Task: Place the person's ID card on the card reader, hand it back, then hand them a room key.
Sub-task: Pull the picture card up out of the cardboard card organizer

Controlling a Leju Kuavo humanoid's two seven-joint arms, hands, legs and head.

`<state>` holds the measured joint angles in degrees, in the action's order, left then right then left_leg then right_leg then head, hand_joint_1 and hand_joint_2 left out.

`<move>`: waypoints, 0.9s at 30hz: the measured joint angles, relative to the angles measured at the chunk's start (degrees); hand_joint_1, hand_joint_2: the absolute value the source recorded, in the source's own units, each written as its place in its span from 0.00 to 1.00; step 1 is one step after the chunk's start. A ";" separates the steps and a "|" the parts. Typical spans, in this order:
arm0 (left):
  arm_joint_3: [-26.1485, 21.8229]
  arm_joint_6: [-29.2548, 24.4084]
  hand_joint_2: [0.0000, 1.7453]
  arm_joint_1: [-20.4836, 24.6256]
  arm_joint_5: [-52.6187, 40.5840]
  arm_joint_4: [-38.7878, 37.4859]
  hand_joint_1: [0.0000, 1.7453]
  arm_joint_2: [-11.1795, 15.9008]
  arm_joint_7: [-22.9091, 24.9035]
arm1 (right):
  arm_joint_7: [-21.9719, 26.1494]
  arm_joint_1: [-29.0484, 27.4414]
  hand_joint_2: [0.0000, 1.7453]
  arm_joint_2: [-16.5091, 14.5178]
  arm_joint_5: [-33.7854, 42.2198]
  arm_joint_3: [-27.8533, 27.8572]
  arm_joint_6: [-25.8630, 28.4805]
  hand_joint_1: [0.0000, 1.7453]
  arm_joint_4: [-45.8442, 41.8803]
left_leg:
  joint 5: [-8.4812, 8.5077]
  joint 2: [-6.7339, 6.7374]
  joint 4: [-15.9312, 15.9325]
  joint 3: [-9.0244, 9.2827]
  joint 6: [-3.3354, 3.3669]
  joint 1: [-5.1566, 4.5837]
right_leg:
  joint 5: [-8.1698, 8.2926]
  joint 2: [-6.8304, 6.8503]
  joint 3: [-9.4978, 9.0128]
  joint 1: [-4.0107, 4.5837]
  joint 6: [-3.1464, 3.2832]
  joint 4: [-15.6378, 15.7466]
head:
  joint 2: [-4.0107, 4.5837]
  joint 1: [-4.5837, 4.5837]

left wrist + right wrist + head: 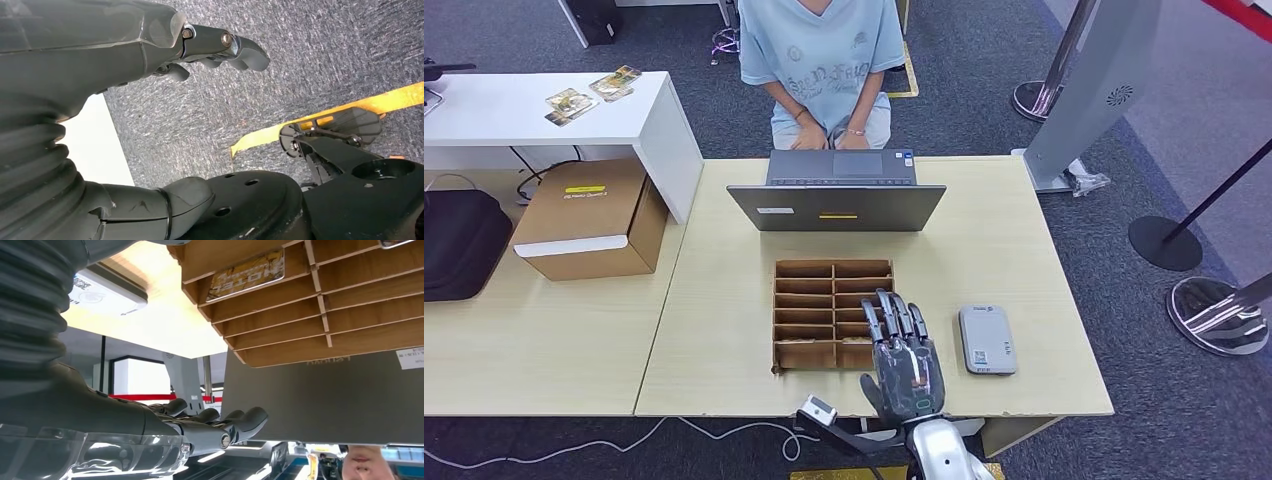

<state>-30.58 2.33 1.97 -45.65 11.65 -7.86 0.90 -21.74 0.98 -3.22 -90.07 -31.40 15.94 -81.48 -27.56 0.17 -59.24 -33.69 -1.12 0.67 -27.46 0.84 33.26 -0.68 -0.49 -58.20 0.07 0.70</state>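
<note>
Light wooden table (1024, 260) carries everything; a person in a pale blue T-shirt (822, 50) sits at the far side, hands in lap, nothing held out. Open grey laptop (839, 205) stands with its lid back toward the robot. Brown cardboard box (589, 220) sits on the adjoining table to the left. Brown wooden slotted organizer tray (824, 312) lies just before the laptop; the right wrist view shows a gold-printed room key card (246, 274) in one slot. Small grey flat card reader (986, 340) lies just right of the tray, nothing on it. No ID card visible anywhere, can't tell where it is.

Right hand (904, 365) hovers over the tray's near right corner, fingers (892, 318) extended, slightly apart, holding nothing. Left hand (220, 47) hangs by the floor, fingers open and extended, nothing in them.

Judgement: reader bare, person offering nothing, hand above the key slots, so likely the room-key step. Next move calls for lowering the fingers into the slot, pinching the thin card edge without snagging the dividers, then reaching over the laptop to the person.
</note>
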 joint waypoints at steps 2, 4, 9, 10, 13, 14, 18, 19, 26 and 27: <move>0.00 0.09 1.00 0.07 -0.08 0.00 0.00 0.02 0.00 | 0.29 0.39 1.00 -0.43 0.00 0.19 -0.08 0.00 0.83 | 0.00 0.00 0.00 0.00 0.00 0.00 | 0.00 0.00 0.00 0.00 0.00 0.00 | 0.00 -0.01; 0.00 0.14 1.00 0.13 -0.13 0.00 0.00 0.05 0.00 | 0.60 0.73 1.00 -0.80 0.00 0.40 -0.08 0.00 1.72 | 0.00 0.00 0.00 0.00 0.00 0.00 | 0.00 0.00 0.00 0.00 0.00 0.00 | 0.00 -0.01; 0.00 0.22 1.00 0.19 -0.15 0.00 0.00 0.16 0.00 | 0.92 1.08 1.00 -1.31 0.00 1.00 -0.04 0.00 3.59 | 0.00 0.00 0.00 0.00 0.00 0.00 | 0.00 0.00 0.00 0.00 0.00 0.00 | 0.00 -0.01; 0.00 0.22 1.00 0.19 -0.17 0.00 0.00 0.16 0.00 | 0.99 1.13 1.00 -1.37 0.00 1.12 -0.02 0.00 3.90 | 0.00 0.00 0.00 -0.01 0.00 0.00 | 0.00 0.00 0.00 0.00 0.00 0.00 | 0.00 0.00; 0.00 0.26 1.00 0.20 -0.30 0.00 0.00 0.18 0.00 | 1.25 1.45 1.00 -1.59 0.00 1.60 0.06 0.00 4.93 | 0.00 0.00 0.00 0.00 0.00 0.00 | 0.00 0.00 0.00 0.00 0.00 0.00 | 0.00 0.00; 0.00 0.29 1.00 0.20 -0.33 0.00 0.00 0.19 0.00 | 1.30 1.59 1.00 -1.64 0.00 1.74 0.08 0.00 5.32 | 0.00 0.00 0.00 0.00 0.00 0.00 | 0.00 0.00 0.00 0.00 0.00 0.00 | 0.00 0.00; 0.00 0.39 1.00 0.20 -0.48 0.00 0.00 0.22 0.00 | 1.28 2.17 1.00 -1.81 0.00 2.28 0.25 0.00 7.11 | 0.00 0.00 0.00 0.00 0.00 0.00 | 0.00 0.00 0.00 0.00 0.00 0.00 | 0.00 -0.01; 0.00 0.40 1.00 0.20 -0.51 0.00 0.00 0.23 0.00 | 1.26 2.29 1.00 -1.84 0.00 2.44 0.29 0.00 7.53 | 0.00 0.00 0.00 0.00 0.00 0.00 | 0.00 0.00 0.00 0.00 0.00 0.00 | 0.00 -0.01; 0.00 0.40 1.00 0.21 -0.83 0.00 0.00 0.23 0.00 | 1.15 2.85 1.00 -2.05 0.00 3.27 0.35 0.00 9.59 | 0.00 0.00 0.00 0.00 0.00 0.00 | 0.00 0.00 0.00 0.00 0.00 0.00 | 0.00 -0.01; 0.00 0.40 1.00 0.21 -0.88 0.00 0.00 0.23 0.00 | 1.15 2.93 1.00 -2.09 0.00 3.37 0.34 0.00 9.86 | 0.00 0.00 0.00 0.00 0.00 0.00 | 0.00 0.00 0.01 0.00 0.00 0.00 | 0.00 -0.01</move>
<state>-30.58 2.73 2.18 -46.53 11.65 -7.63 0.90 -20.59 3.91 -5.31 -90.07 -28.03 16.29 -71.63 -27.56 0.17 -59.24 -33.69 -1.13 0.67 -27.46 0.84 33.27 -0.68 -0.49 -58.20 0.07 0.69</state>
